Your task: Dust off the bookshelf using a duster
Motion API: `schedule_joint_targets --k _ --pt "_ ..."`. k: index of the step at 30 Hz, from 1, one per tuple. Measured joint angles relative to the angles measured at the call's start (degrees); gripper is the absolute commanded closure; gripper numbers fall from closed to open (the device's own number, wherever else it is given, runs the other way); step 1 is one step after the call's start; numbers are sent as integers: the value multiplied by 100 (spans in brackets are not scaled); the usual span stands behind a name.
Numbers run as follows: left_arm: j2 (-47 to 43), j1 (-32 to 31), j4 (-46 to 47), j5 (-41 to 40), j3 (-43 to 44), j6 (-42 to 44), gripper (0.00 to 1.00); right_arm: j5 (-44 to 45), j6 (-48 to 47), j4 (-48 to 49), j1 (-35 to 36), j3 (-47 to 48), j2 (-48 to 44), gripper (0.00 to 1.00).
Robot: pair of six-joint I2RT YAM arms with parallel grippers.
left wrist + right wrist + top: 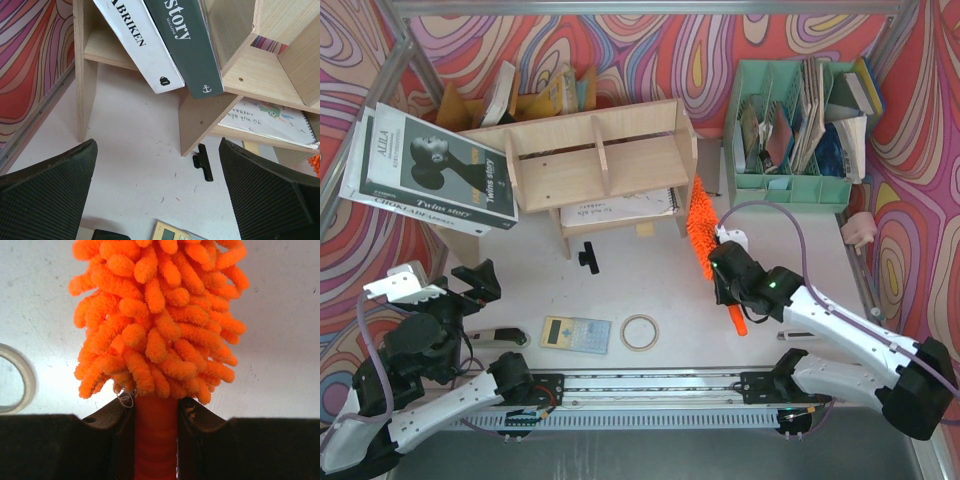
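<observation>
**shelfbot_fan:** Why's the right gripper [723, 266] choked up so close to the fluff on that long bright-orange microfibre duster [700, 222]?

**yam_tinker:** Control, I'd guess. Its 2 fingers are pinched nearly closed on the slim smooth plastic handle right where the head starts, so the spare handle just pokes out behind, back toward the arm bases. A short lever means less wobble. The head lies along the right side panel of the pale-wood 2-tier bookshelf [595, 160], tip pointing away from the arms. Touching or only just beside it, I can't tell.

**shelfbot_fan:** And the left gripper [157, 192]?

**yam_tinker:** Spread as wide as it goes, holding nothing, hanging back near the shelf's left end, probably to stay out of the way.

**shelfbot_fan:** How does the head look?

**yam_tinker:** Chunky, worm-like noodles, dense and clean-looking. Should flex around the edges easily.
</observation>
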Motion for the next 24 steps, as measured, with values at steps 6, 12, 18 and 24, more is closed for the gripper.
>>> schedule_joint_targets --k 6,12,18,24 --pt "-28 0 -11 0 0 -2 2 118 -26 -168 0 616 -83 100" --pt "-39 0 -13 0 0 -2 2 166 -52 -98 0 726 -313 100" --pt "-39 0 -28 -2 0 -20 2 -52 103 2 0 63 -284 100" --pt "-39 0 -28 0 0 -22 1 -203 326 39 0 -243 -50 100"
